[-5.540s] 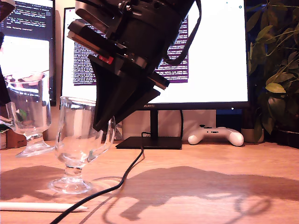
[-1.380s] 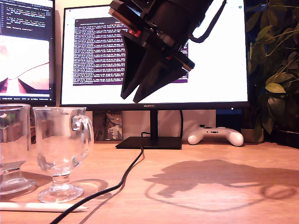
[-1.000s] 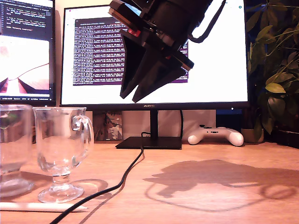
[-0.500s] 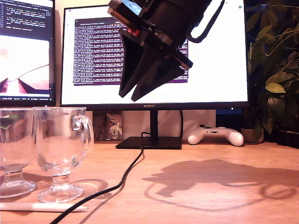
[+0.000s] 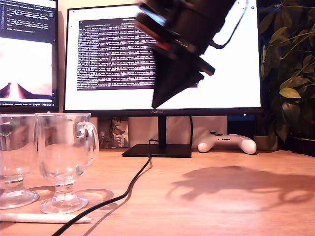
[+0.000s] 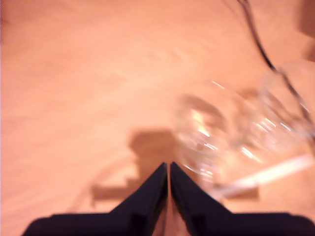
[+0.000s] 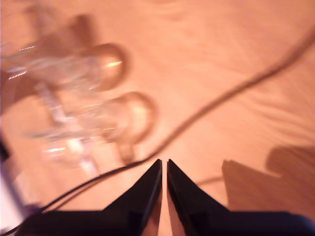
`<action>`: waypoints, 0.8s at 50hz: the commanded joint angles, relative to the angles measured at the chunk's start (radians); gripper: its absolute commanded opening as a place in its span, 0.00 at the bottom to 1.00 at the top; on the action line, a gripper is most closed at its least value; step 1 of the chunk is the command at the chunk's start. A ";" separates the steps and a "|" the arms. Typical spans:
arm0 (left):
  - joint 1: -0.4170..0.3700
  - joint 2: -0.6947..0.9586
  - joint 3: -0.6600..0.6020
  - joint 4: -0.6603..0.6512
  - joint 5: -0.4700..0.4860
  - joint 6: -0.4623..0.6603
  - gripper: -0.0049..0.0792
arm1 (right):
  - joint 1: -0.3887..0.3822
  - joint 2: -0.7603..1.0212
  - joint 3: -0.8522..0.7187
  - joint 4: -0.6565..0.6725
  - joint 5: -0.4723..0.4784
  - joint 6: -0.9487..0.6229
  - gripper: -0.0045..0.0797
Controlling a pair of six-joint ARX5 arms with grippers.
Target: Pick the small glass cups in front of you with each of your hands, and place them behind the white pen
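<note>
My first tool (image 6: pixel 169 164) is clenched: its two dark tips meet with only a thin slit between them, and nothing is held there. It hangs above the bare counter (image 6: pixel 74 88), clear of everything. In its blurred wrist view the two cups show a little beyond the tips as pale glints, with the pen (image 6: pixel 275 172) lying just beside them and the cable (image 6: pixel 261 44) farther off.

My second tool (image 7: pixel 164 161) is also clenched and empty, with its tips together over the counter. Its view is blurred as well. The cable runs across just past the tips, and the two cups stand beyond the cable.

In the exterior view one dark arm (image 5: pixel 184 44) hangs high, in front of the monitor (image 5: pixel 113 54) and well above the counter. I cannot tell which arm it is.

At the exterior view's left, the left cup (image 5: pixel 15 142) and the right cup (image 5: pixel 64 147) stand upright side by side, so close that I cannot tell whether they touch. The right cup's handle faces the exterior view's right. Both are just on the far side of the pen, which lies flat along the near edge. The cable crosses the pen's tip and runs back toward the monitor stand.

Far off at the exterior view's right are a white controller (image 5: pixel 227 142) and a plant (image 5: pixel 290 73).
</note>
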 commanded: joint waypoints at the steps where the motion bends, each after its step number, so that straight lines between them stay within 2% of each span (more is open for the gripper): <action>1: 0.020 -0.026 -0.006 0.026 -0.001 -0.014 0.04 | -0.034 -0.005 0.006 -0.001 -0.003 0.003 0.04; 12: 0.077 -0.151 -0.089 0.127 -0.003 -0.092 0.04 | -0.126 -0.058 -0.025 0.047 0.049 -0.003 0.04; 19: 0.096 -0.181 -0.138 0.227 0.002 -0.131 0.04 | -0.169 -0.137 -0.073 0.124 0.096 0.000 0.04; 22: 0.098 -0.180 -0.157 0.272 0.017 -0.185 0.04 | -0.183 -0.173 -0.089 0.145 0.115 0.002 0.04; 34: 0.098 -0.150 -0.225 0.422 0.054 -0.188 0.04 | -0.230 -0.285 -0.186 0.225 0.221 0.017 0.04; 40: 0.099 -0.150 -0.232 0.441 0.045 -0.185 0.04 | -0.261 -0.330 -0.251 0.245 0.264 0.026 0.04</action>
